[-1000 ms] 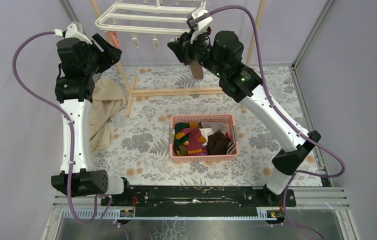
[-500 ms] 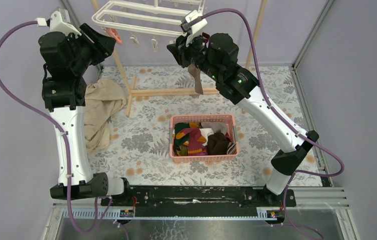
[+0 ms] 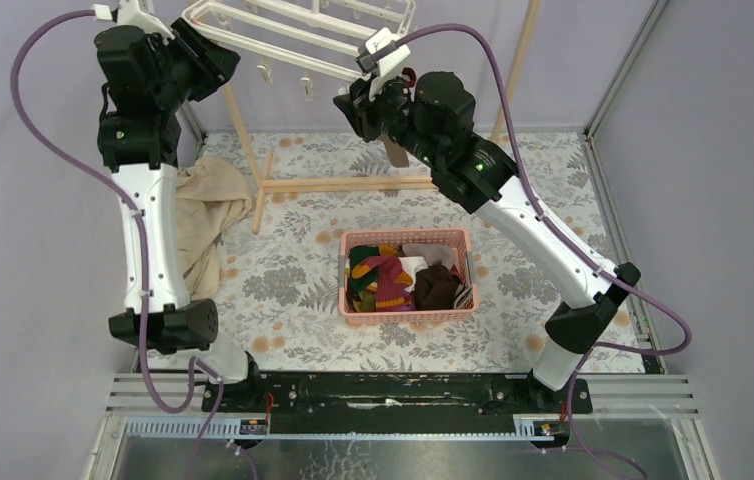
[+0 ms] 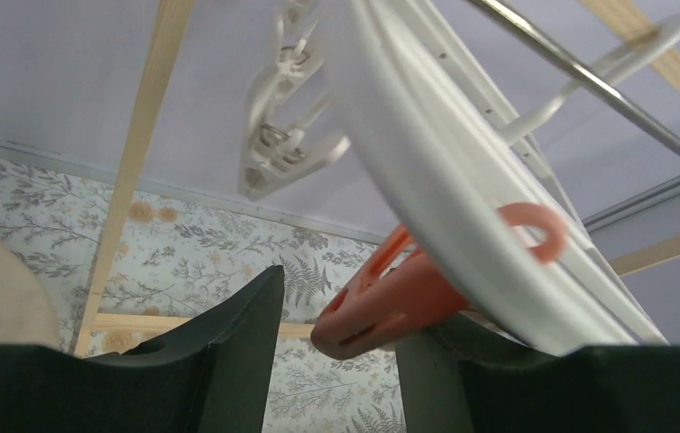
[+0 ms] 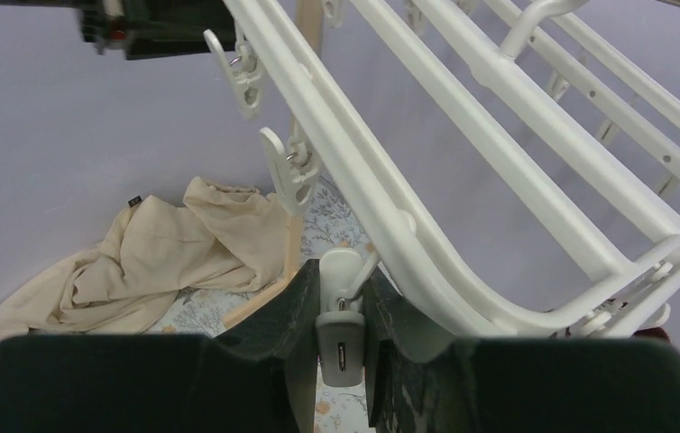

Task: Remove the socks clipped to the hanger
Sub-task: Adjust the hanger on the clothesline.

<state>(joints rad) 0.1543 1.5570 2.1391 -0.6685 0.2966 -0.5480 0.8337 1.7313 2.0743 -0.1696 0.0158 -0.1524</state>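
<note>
The white hanger (image 3: 253,40) hangs tilted at the top of the overhead view, with small clips dangling from it. My left gripper (image 3: 211,62) is up at its left corner. In the left wrist view, its jaws (image 4: 341,361) stand open around an orange clip (image 4: 390,302), which leans on the right finger under the hanger's rim (image 4: 427,171). My right gripper (image 3: 351,105) is shut on a white clip (image 5: 341,334) under the hanger bar (image 5: 499,104). A brown sock (image 3: 391,152) hangs just below it. Several socks (image 3: 383,275) lie in the pink basket.
The pink basket (image 3: 405,235) stands mid-table on the flowered cloth. A light wooden pole frame (image 3: 343,185) holds the hanger up, with its foot bar behind the basket. A beige cloth (image 3: 203,215) lies crumpled at the left by the left arm.
The left arm has risen and reached to the hanger's left corner, and its jaws have narrowed around the orange clip. The hanger has tilted and shifted. The right gripper has stayed nearly in place.
</note>
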